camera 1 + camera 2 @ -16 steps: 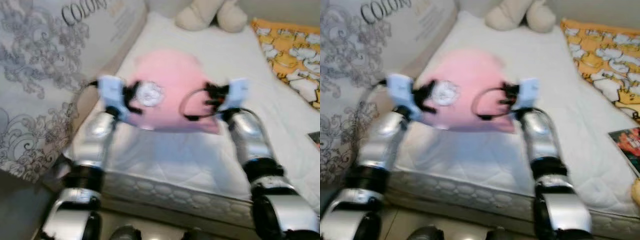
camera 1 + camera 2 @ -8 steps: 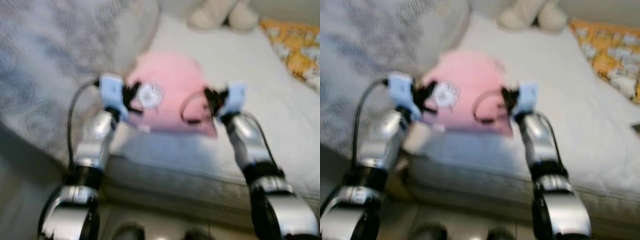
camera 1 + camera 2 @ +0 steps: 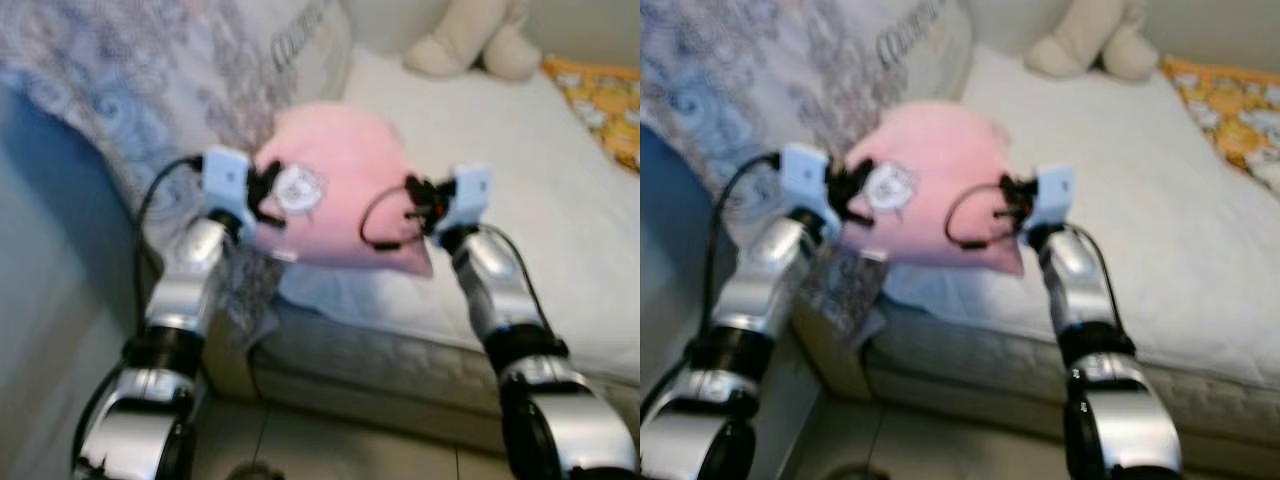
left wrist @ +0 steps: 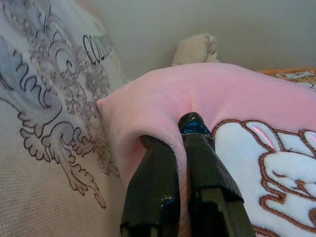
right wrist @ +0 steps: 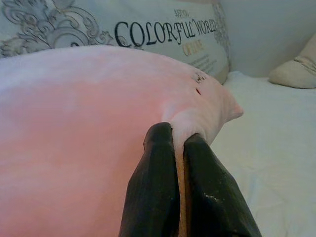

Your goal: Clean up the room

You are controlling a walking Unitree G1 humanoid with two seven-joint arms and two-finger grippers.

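A pink plush pillow (image 3: 345, 180) with a white round cartoon patch hangs in the air over the bed's near left corner, held between both arms. My left gripper (image 3: 268, 195) is shut on the pillow's left edge, and its black fingers (image 4: 158, 182) pinch a fold of pink fabric beside the embroidered patch. My right gripper (image 3: 418, 205) is shut on the right edge, its fingers (image 5: 163, 182) squeezing a corner of the pillow (image 5: 74, 123).
The white mattress (image 3: 520, 200) stretches ahead and right. A large grey patterned cushion (image 3: 200, 70) with lettering leans along the left. A cream plush toy (image 3: 480, 40) sits at the far end, an orange patterned blanket (image 3: 605, 110) at the right. Tiled floor lies below.
The camera has swung left and back, so the bed's left corner and floor now show. Both grippers keep the same hold on the pink pillow.
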